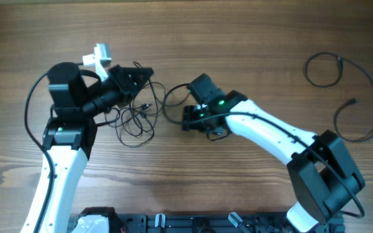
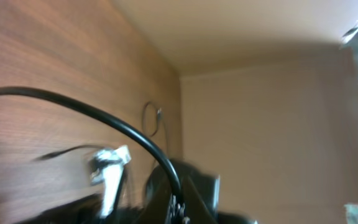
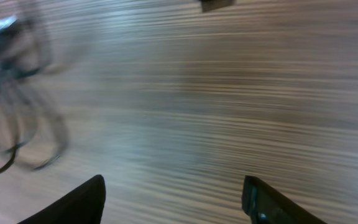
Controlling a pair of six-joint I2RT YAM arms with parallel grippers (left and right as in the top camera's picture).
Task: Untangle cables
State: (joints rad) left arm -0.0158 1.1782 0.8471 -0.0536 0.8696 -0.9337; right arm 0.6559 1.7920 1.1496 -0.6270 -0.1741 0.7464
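Overhead: left gripper (image 1: pixel 149 73) closed, cables (image 1: pixel 135 120) just beside its tips. Right gripper (image 3: pixel 174 190) spread apart, empty, cables ahead-left.

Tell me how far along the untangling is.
Done: one cable lies spread out alone at the far right. In hand: the left tool, shut, sits at the upper edge of the tangle, whether gripping a strand is unclear; the right tool hovers open beside it. Left: the tangle itself, a knot of overlapping loops.
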